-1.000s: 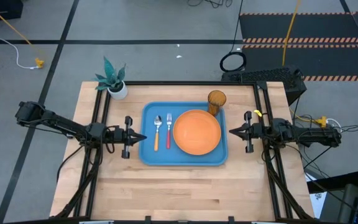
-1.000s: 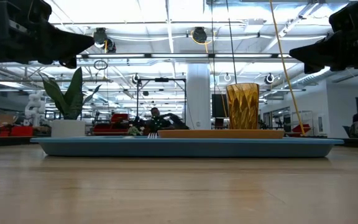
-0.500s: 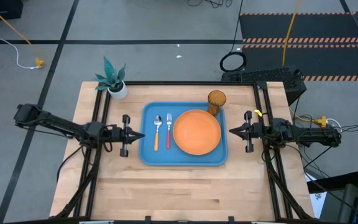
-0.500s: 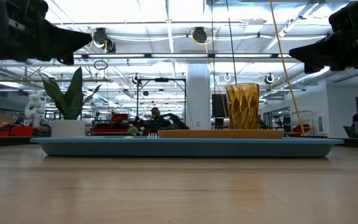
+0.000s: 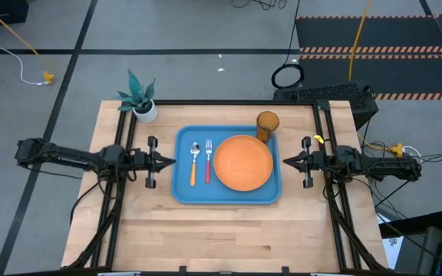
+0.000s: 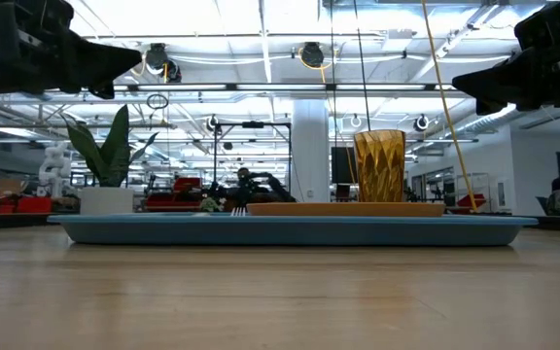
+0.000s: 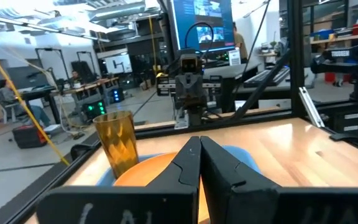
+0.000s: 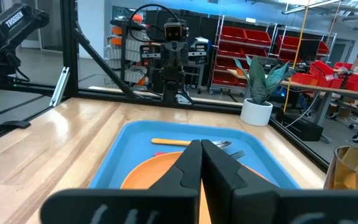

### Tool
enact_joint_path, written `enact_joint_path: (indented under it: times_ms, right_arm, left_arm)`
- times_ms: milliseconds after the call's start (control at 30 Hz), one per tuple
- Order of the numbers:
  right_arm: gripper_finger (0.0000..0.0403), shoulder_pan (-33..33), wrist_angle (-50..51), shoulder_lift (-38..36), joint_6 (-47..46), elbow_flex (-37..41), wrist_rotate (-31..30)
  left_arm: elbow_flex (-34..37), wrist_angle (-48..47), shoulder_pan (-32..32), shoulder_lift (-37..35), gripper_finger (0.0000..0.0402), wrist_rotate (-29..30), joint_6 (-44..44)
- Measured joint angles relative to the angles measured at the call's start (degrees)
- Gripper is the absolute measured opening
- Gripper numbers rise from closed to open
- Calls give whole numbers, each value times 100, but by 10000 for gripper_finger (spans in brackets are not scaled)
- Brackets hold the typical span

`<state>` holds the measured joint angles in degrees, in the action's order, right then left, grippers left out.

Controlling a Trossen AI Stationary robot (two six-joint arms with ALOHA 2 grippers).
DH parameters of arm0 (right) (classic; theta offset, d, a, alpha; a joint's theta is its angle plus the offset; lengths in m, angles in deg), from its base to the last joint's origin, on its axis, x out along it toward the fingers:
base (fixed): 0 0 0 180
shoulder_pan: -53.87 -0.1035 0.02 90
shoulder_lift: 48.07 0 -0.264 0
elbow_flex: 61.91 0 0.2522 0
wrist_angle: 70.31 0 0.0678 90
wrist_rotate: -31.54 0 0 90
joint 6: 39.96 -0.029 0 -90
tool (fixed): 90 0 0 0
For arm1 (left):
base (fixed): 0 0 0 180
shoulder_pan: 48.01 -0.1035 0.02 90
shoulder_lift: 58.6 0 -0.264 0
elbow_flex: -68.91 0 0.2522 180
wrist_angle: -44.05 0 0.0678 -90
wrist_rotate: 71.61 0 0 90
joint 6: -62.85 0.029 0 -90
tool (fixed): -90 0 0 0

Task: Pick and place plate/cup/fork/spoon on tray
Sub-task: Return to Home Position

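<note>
The blue tray [image 5: 183,192] lies in the middle of the table. On it lie the orange plate [image 5: 242,162], the spoon [image 5: 193,164] with its orange handle and the fork [image 5: 208,161] with its red handle, side by side left of the plate. The amber cup [image 5: 267,125] stands upright at the tray's far right corner. My left gripper [image 5: 173,161] is shut and empty, above the table just left of the tray. My right gripper [image 5: 285,161] is shut and empty, just right of the tray. Both point at the tray.
A white pot with a green plant [image 5: 143,103] stands at the table's far left corner. Black frame rails [image 5: 121,130] run along the left and right sides of the table. Bare wood [image 5: 229,238] lies between the tray and the near edge.
My left gripper has drawn back a little toward the table's left edge and shifted slightly toward the far edge, staying shut. The right arm and the tableware have kept still.
</note>
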<state>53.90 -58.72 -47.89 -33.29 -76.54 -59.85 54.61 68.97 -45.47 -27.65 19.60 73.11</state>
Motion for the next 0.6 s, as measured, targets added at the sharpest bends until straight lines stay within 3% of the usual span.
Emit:
enact_joint_path:
  times_ms: [600]
  right_arm:
    - [0,0,-7,0,0,0,0]
  left_arm:
    - [-2,-1449,-344,-657,13,-118,-248]
